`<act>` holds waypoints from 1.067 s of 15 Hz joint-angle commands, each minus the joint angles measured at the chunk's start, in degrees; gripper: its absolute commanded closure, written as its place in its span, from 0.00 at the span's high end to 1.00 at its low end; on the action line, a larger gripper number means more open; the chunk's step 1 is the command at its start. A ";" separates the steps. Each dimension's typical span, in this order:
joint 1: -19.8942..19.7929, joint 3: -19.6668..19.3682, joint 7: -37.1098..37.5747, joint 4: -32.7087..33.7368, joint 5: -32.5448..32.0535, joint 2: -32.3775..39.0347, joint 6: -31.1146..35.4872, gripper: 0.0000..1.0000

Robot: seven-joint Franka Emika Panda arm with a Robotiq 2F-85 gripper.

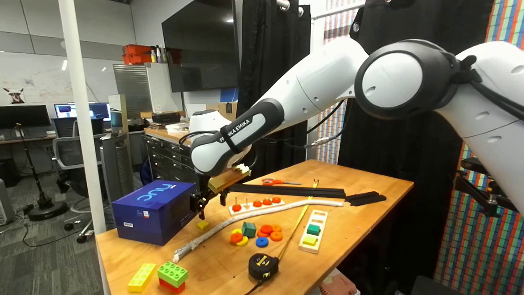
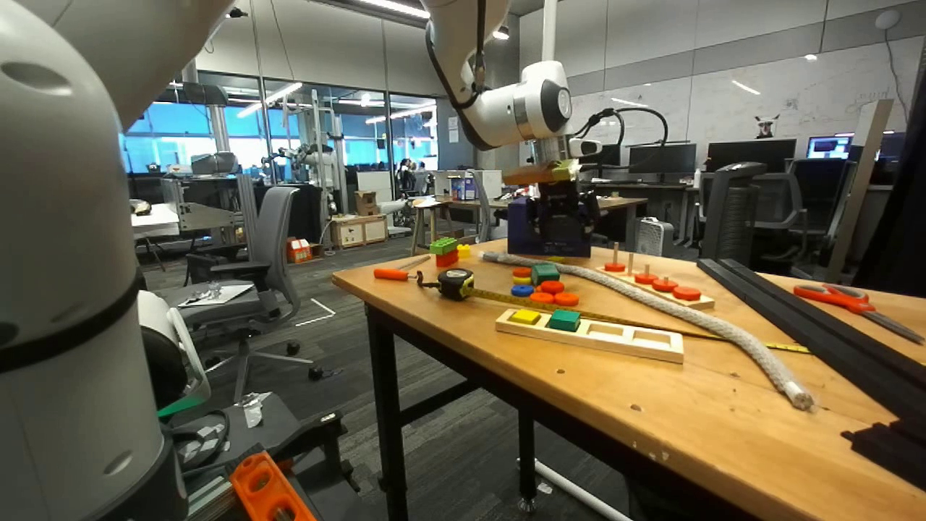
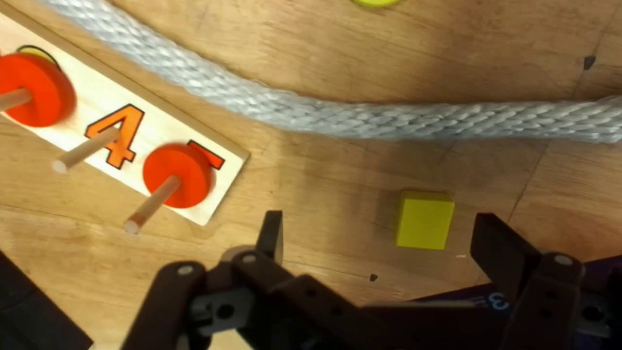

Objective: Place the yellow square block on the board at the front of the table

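The yellow square block (image 3: 425, 221) lies flat on the wooden table in the wrist view. It also shows in both exterior views (image 1: 203, 225) (image 2: 555, 258). My gripper (image 3: 379, 216) is open and empty above it; the block appears between the fingers, nearer the right one in the wrist view. The gripper also shows in both exterior views (image 1: 213, 209) (image 2: 563, 231). The slotted wooden board (image 1: 308, 249) (image 2: 622, 347) lies near the table's front edge. It holds another yellow block (image 2: 525, 316) in its end slot and a green block (image 2: 564, 320) beside it; two slots are bare.
A blue box (image 1: 151, 213) stands close beside the gripper. A white rope (image 3: 340, 116) runs past the block. A peg board (image 3: 226, 170) with red rings lies nearby. Loose rings, a green block (image 1: 249, 229) and a tape measure (image 1: 263, 266) lie between block and board.
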 commanded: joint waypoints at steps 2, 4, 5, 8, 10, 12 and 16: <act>0.74 -0.36 -3.85 10.01 4.51 6.46 -4.73 1.00; 0.06 0.42 -5.39 11.90 6.70 7.91 -5.60 1.00; 0.05 0.46 -5.82 13.04 7.48 8.65 -6.27 1.00; 0.20 0.45 -7.03 15.81 9.04 10.42 -7.78 1.00; 0.18 0.45 -7.55 17.40 9.84 11.40 -8.84 1.00; 0.20 0.35 -7.88 18.64 10.26 12.26 -9.71 1.00; 0.05 0.40 -8.19 20.73 10.88 13.77 -11.48 0.84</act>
